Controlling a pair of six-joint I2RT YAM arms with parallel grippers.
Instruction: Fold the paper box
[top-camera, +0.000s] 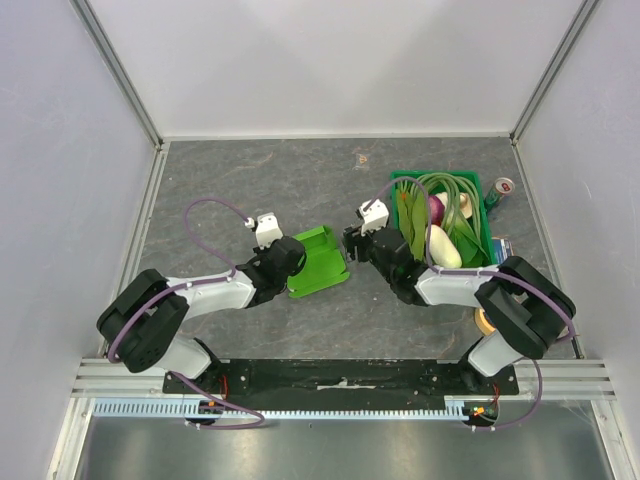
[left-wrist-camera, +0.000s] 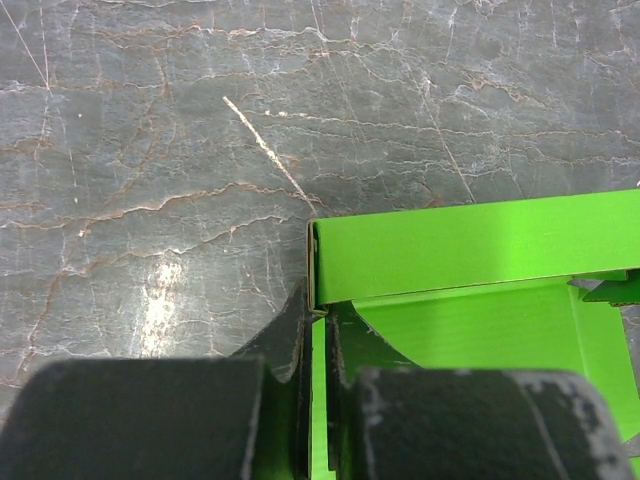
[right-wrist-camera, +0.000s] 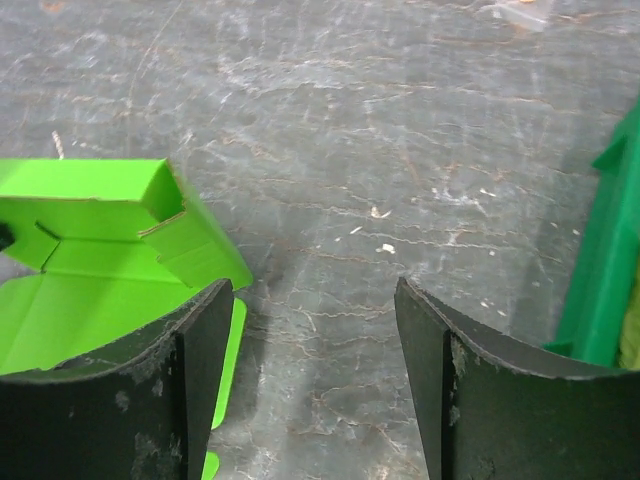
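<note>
The paper box (top-camera: 320, 260) is a small lime-green card tray, partly folded up, lying on the dark stone table between the two arms. My left gripper (left-wrist-camera: 318, 312) is shut on the box's left wall (left-wrist-camera: 322, 400), pinching the thin card near a folded corner (left-wrist-camera: 330, 250). Just right of the box my right gripper (right-wrist-camera: 315, 300) stands open, with only bare table between its fingers. In the right wrist view the paper box (right-wrist-camera: 90, 250) lies to the left, its right wall beside the left finger (right-wrist-camera: 205, 370).
A dark-green plastic crate (top-camera: 478, 215) of vegetables stands at the back right, close behind the right arm; its wall (right-wrist-camera: 605, 290) shows at the right of the wrist view. A can (top-camera: 500, 189) lies beside the crate. A tape roll (top-camera: 484, 320) sits near the right arm's base.
</note>
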